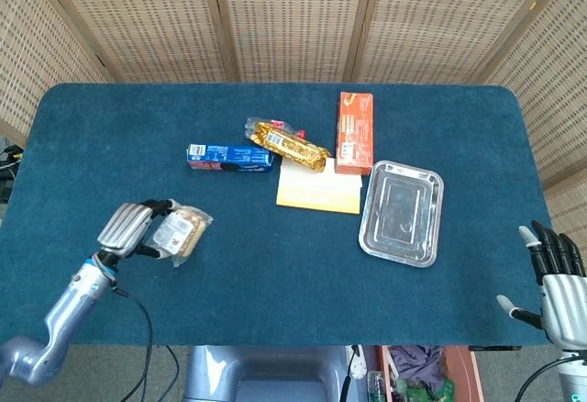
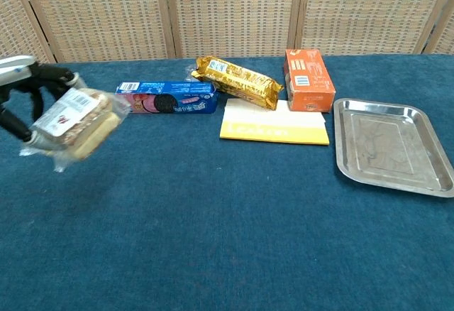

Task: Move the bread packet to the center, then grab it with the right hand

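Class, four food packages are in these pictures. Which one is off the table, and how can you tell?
The clear bread packet, held up by the left hand. The blue biscuit box, gold packet and orange box all lie on the table.

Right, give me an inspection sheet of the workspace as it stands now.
Surface: table covered in dark blue cloth.
Job's things: bread packet in clear wrap, lifted off the cloth at the left side.
Clutter: blue cookie box, gold snack pack, orange box, yellow pad, empty metal tray.
Hands: left hand holds the packet, fingers wrapped round it; right hand at the near right edge, fingers spread, holding nothing.
Cables: black cable hanging below the left arm.
Surroundings: woven wicker screen panels behind the table.
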Tool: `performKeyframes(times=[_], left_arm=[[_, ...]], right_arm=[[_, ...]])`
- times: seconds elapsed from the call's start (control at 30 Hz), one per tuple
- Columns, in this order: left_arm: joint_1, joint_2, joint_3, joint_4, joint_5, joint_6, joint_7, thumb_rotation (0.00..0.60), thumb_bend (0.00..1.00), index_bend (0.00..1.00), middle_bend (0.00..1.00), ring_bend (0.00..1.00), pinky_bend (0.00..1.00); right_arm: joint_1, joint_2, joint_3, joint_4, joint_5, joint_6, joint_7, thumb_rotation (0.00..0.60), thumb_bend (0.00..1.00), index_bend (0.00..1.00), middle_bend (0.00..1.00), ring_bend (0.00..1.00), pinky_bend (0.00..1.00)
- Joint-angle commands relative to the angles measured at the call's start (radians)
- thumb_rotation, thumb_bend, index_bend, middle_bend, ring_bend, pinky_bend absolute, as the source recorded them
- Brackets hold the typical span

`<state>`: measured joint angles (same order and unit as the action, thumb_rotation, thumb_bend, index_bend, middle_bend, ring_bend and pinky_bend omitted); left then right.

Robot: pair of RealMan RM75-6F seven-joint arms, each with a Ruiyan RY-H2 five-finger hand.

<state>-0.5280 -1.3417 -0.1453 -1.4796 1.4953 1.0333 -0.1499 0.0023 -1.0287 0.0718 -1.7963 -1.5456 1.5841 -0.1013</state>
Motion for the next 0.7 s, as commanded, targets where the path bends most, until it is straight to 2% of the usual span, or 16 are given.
performKeyframes(times=[0.03,0.2,0.4,0.47,0.53,0.57,0.6,0.7], left_arm=[[-0.152,-0.035,-0.078,-0.037,-0.023,-0.127,0.132,0.600,0.00,0.54,0.53,0.39,0.54],[-0.305,-0.180,-0.129,0.064,-0.122,-0.264,0.265,0.600,0.00,0.54,0.53,0.39,0.54],[-0.422,-0.325,-0.123,0.200,-0.126,-0.343,0.237,0.600,0.00,0.52,0.51,0.39,0.53],[-0.447,-0.349,-0.120,0.229,-0.145,-0.375,0.228,0.600,0.00,0.36,0.36,0.30,0.42],[-0.457,-0.356,-0.122,0.233,-0.169,-0.391,0.226,0.600,0.00,0.06,0.08,0.08,0.17],[-0.458,-0.353,-0.124,0.223,-0.182,-0.391,0.221,0.600,0.00,0.01,0.02,0.02,0.10],[-0.456,-0.349,-0.126,0.213,-0.182,-0.380,0.216,0.600,0.00,0.00,0.00,0.00,0.03],[-0.435,-0.314,-0.124,0.171,-0.178,-0.336,0.196,0.600,0.00,0.00,0.00,0.00,0.00]], right_arm=[[0.003,-0.004,0.007,0.000,0.021,-0.008,-0.013,0.600,0.00,0.00,0.00,0.00,0.00],[0.013,-0.009,0.024,0.005,0.081,-0.037,-0.030,0.600,0.00,0.00,0.00,0.00,0.00],[0.025,-0.011,0.047,0.015,0.143,-0.062,-0.032,0.600,0.00,0.00,0.00,0.00,0.00],[0.029,-0.011,0.053,0.019,0.164,-0.074,-0.031,0.600,0.00,0.00,0.00,0.00,0.00],[0.031,-0.012,0.055,0.021,0.173,-0.079,-0.031,0.600,0.00,0.00,0.00,0.00,0.00],[0.031,-0.012,0.055,0.023,0.175,-0.079,-0.032,0.600,0.00,0.00,0.00,0.00,0.00],[0.031,-0.013,0.055,0.024,0.175,-0.079,-0.034,0.600,0.00,0.00,0.00,0.00,0.00],[0.036,-0.016,0.049,0.028,0.170,-0.089,-0.039,0.600,0.00,0.00,0.00,0.00,0.00]])
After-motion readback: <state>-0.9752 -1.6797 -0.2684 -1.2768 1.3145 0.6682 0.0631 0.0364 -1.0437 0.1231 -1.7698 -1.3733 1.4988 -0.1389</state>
